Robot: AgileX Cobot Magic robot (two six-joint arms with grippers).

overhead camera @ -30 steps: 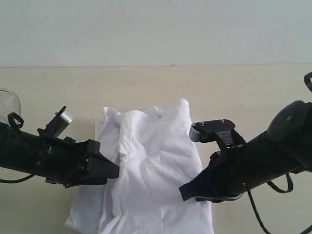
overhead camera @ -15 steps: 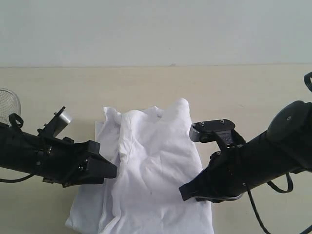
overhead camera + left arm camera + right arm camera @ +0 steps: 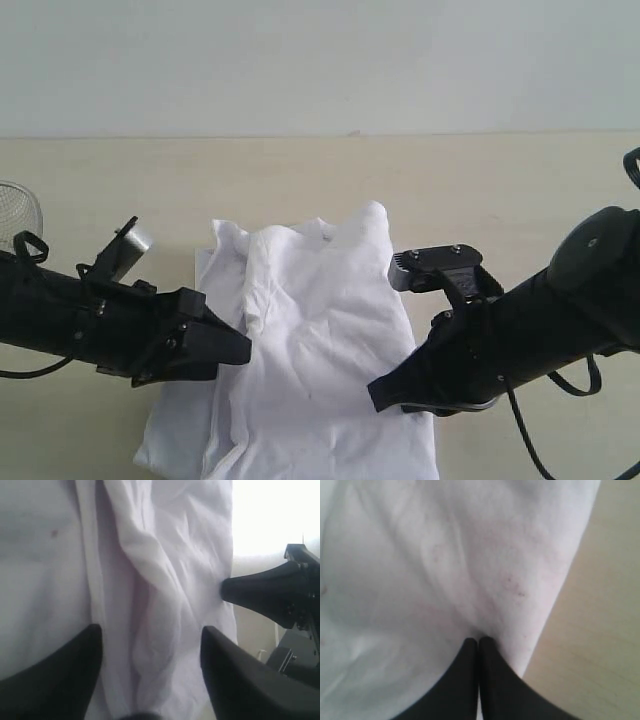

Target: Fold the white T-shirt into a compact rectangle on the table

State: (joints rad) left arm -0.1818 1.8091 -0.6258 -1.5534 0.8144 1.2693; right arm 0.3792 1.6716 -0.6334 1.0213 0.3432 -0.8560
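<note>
The white T-shirt [image 3: 320,330] lies partly folded and rumpled on the table [image 3: 500,190], plain side up, with a long fold ridge down its left half. My left gripper [image 3: 245,350] is open at that ridge; in the left wrist view its jaws [image 3: 150,630] straddle the raised fold of the T-shirt [image 3: 165,555]. My right gripper [image 3: 375,393] is shut at the shirt's right edge. In the right wrist view its tips [image 3: 479,641] meet where the T-shirt [image 3: 445,555] puckers. The red print and neck tag are hidden.
A round wire-mesh basket [image 3: 15,210] sits at the far left edge of the table. Bare tabletop [image 3: 605,630] lies right of the shirt and behind it. The right gripper's tip [image 3: 230,587] shows across the shirt from the left wrist camera.
My left gripper has opened wider at the shirt's left fold. The right gripper and the shirt have stayed where they were.
</note>
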